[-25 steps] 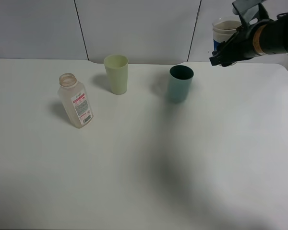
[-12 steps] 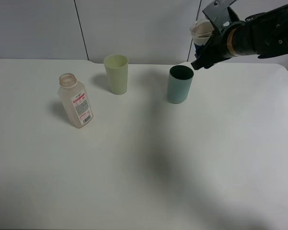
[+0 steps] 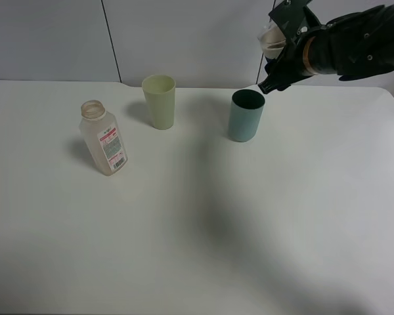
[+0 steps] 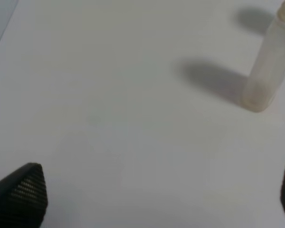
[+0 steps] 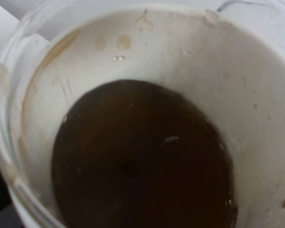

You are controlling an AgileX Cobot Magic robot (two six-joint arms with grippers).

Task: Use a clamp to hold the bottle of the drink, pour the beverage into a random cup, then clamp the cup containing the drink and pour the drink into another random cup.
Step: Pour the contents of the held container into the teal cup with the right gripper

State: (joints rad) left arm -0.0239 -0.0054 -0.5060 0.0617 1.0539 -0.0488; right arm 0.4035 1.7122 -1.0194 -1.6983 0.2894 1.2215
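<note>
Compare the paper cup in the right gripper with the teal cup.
The paper cup is held aloft, tilted, by the right gripper; the teal cup stands upright on the table. The paper cup holds dark drink; the teal cup's contents aren't visible. Both are open-topped.

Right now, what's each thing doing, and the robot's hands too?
Bottle: standing upright, cap off.
Yellow-green cup: standing upright.
Teal cup: standing upright.
Paper cup: up in the air, tipped, with dark drink inside.
Right gripper: shut on the paper cup.
Left gripper: open, holding nothing.
</note>
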